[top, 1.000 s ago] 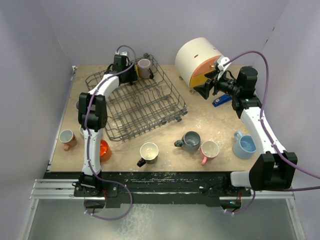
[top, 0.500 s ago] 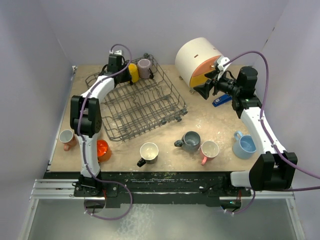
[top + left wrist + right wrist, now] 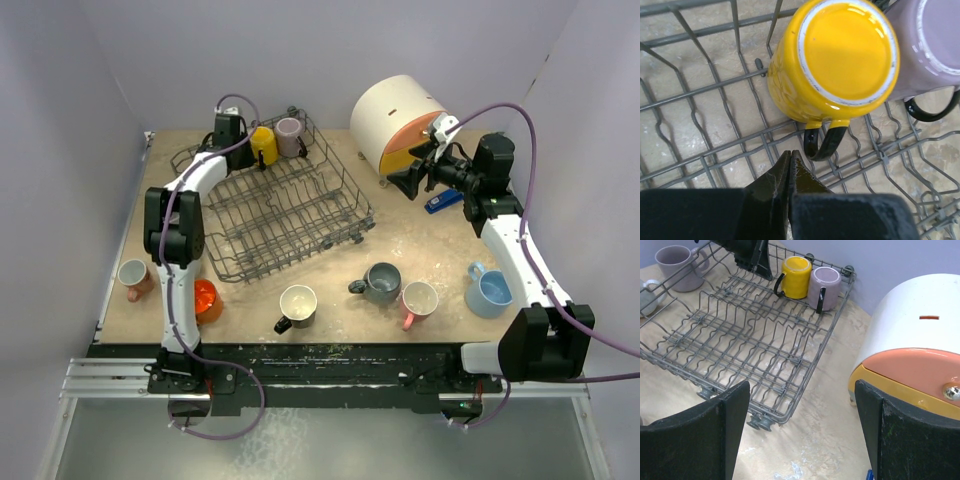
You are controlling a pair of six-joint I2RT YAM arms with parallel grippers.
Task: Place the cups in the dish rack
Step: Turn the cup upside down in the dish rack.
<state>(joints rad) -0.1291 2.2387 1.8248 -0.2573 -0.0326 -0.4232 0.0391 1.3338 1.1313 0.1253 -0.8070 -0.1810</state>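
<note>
The grey wire dish rack (image 3: pixel 300 215) lies at the back left of the table. In its far corner a yellow cup (image 3: pixel 264 145) (image 3: pixel 840 55) stands upside down beside a mauve cup (image 3: pixel 290 135) (image 3: pixel 932 45). My left gripper (image 3: pixel 228 140) (image 3: pixel 790 153) hovers over the rack just short of the yellow cup's black handle, shut and empty. My right gripper (image 3: pixel 412 180) (image 3: pixel 801 385) is open and empty above the table to the right of the rack (image 3: pixel 740 335). A cream cup (image 3: pixel 297 303), a grey cup (image 3: pixel 382 282), a pink cup (image 3: pixel 419 300), a light blue cup (image 3: pixel 490 290) and an orange cup (image 3: pixel 205 298) stand on the table.
A big white cylinder (image 3: pixel 395 120) (image 3: pixel 920 330) with orange and yellow fronts stands at the back right, close to my right gripper. A small blue object (image 3: pixel 443 202) lies beside it. A brownish cup (image 3: pixel 133 277) is near the left edge, and another mauve cup (image 3: pixel 677 267) stands left of the rack.
My left gripper has let go of the yellow cup, drawn back to the left and shut. The yellow cup stays in the rack. The right arm has not moved.
</note>
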